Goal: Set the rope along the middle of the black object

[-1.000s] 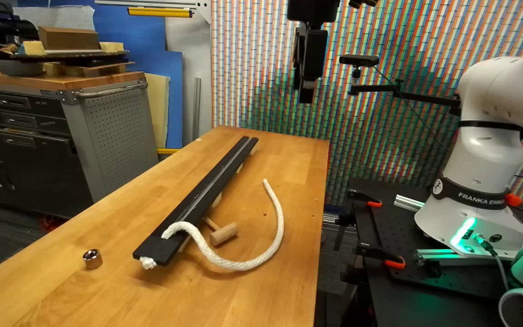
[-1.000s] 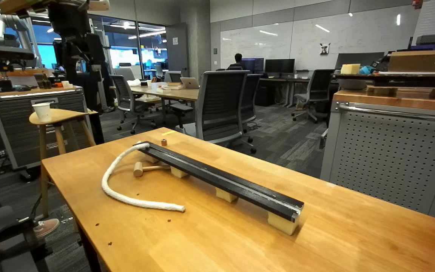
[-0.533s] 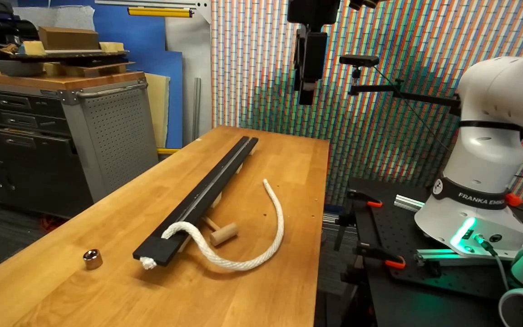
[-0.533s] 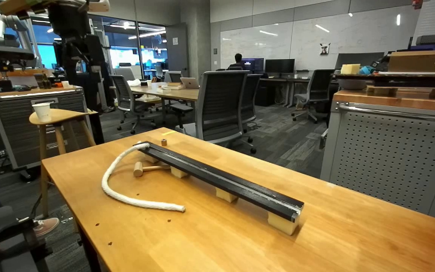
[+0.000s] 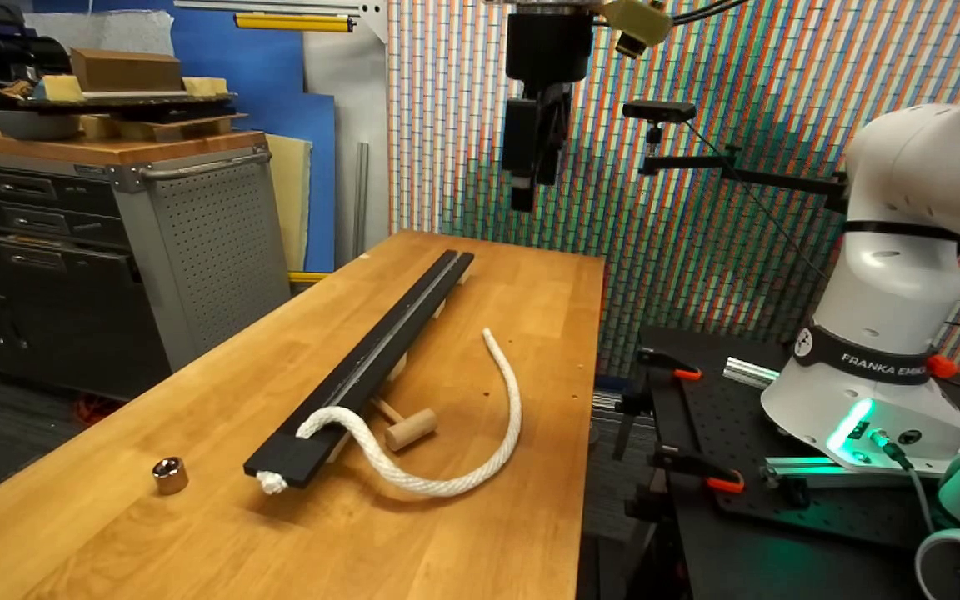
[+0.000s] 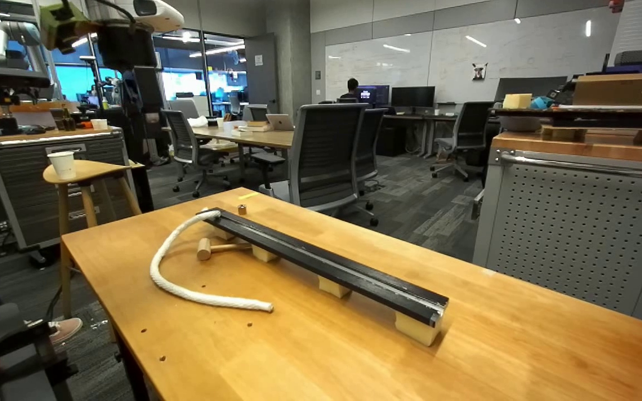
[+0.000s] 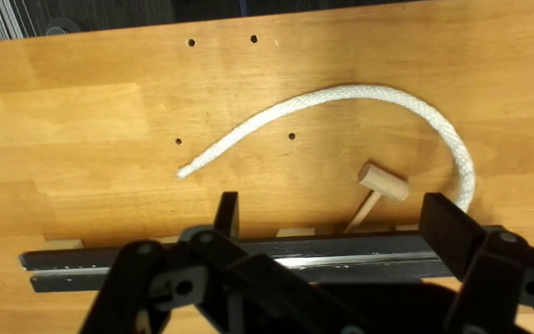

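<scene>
A wooden mallet (image 5: 412,429) lies on the table (image 5: 488,550), and a shiny metal ring (image 5: 170,476) sits near the table's edge. In an exterior view a white cup (image 6: 63,166) stands on a stool (image 6: 98,169), office chairs (image 6: 329,159) stand beyond the table, with a whiteboard (image 6: 410,69) behind them. Both exterior views show a cabinet (image 5: 209,250) with a perforated side.

Robotics lab: robot arm (image 5: 888,292), whiteboard (image 6: 443,64), office chairs (image 6: 327,153).

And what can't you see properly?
Wrist view: tip of the mallet handle, hidden by the black bar.
Wrist view: where the rope meets the bar, behind the end effector.
In an exterior view: who wears the shoe, past the left edge.
In an exterior view: marks on the lit screen, too small.
</scene>
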Available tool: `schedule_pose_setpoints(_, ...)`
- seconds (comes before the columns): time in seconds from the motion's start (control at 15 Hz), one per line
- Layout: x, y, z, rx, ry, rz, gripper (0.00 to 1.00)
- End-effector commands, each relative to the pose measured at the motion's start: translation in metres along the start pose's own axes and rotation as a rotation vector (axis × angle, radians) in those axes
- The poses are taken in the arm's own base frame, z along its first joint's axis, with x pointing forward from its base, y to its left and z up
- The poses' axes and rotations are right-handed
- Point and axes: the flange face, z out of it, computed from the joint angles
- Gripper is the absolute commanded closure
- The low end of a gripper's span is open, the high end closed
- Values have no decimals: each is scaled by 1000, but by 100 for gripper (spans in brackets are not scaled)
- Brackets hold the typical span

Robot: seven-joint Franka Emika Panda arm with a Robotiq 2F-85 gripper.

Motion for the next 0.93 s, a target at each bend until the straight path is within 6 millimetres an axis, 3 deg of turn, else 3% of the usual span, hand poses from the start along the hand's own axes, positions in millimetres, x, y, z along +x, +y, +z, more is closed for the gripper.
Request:
schedule_pose_setpoints(0.0,20,15,29,-38,-22,195,0)
schedule_pose_setpoints(0.4,52,37,95,-12,-80,483,0)
schedule_pose_setpoints(0.87,75,56,145,37,-53,690,0)
